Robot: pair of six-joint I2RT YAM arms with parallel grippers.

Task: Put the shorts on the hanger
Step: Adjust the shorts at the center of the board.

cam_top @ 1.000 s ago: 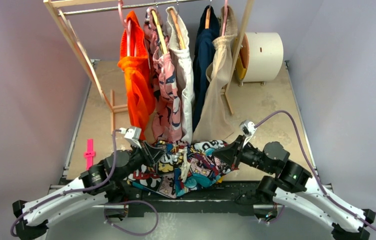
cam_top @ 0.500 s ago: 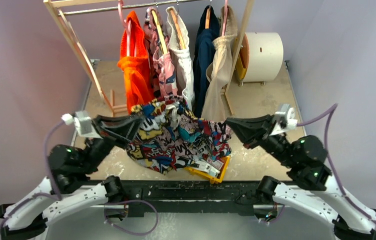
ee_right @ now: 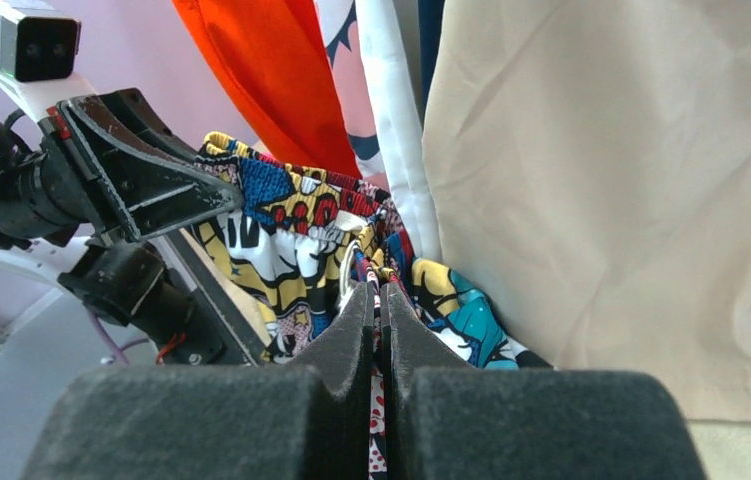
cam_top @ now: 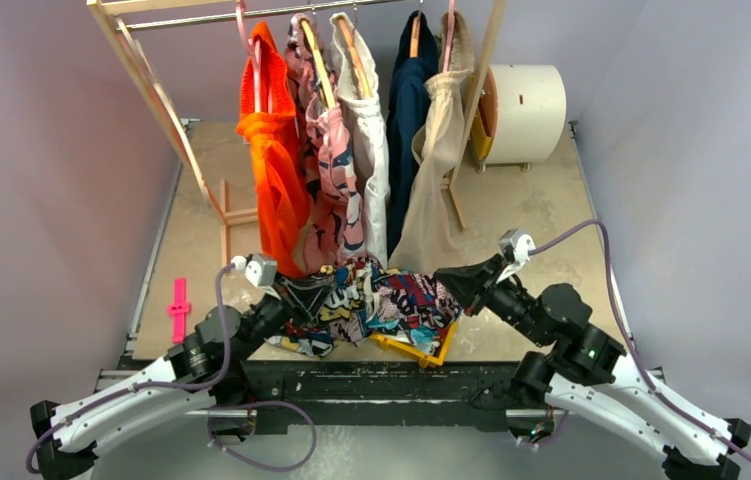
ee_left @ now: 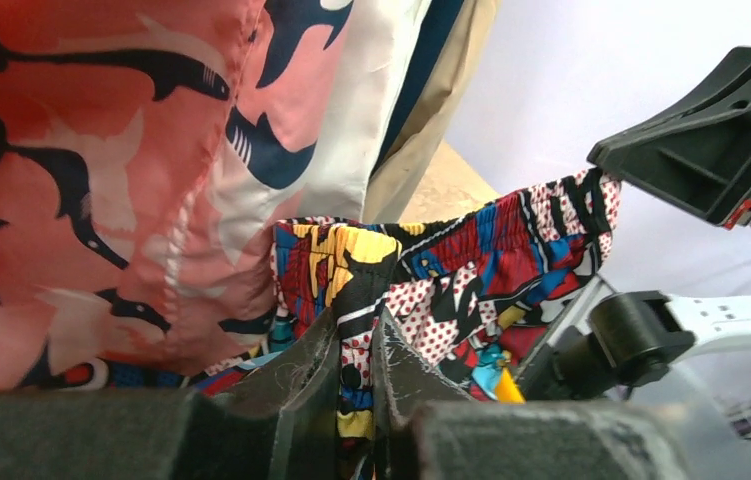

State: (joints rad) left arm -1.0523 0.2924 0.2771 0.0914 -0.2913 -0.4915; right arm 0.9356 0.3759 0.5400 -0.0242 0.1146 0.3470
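The comic-print shorts (cam_top: 381,300) hang stretched by the waistband between my two grippers, low over the table's front, just below the hanging clothes. My left gripper (cam_top: 319,293) is shut on the waistband's left end; the left wrist view shows the cloth (ee_left: 471,270) pinched between its fingers (ee_left: 356,325). My right gripper (cam_top: 439,282) is shut on the right end; the right wrist view shows its pads (ee_right: 379,290) closed on the shorts (ee_right: 281,240). The pale cream hanger does not show clearly in any view.
A wooden rack (cam_top: 176,130) at the back carries an orange garment (cam_top: 271,170), a pink patterned one (cam_top: 336,190), white, navy and beige (cam_top: 431,200) ones. A yellow angular piece (cam_top: 421,350) lies under the shorts. A pink clip (cam_top: 179,305) lies left; a white drum (cam_top: 526,112) stands back right.
Both grippers raised the shorts from the front edge, spread them wide and high, and have now come lower and closer together, still holding them.
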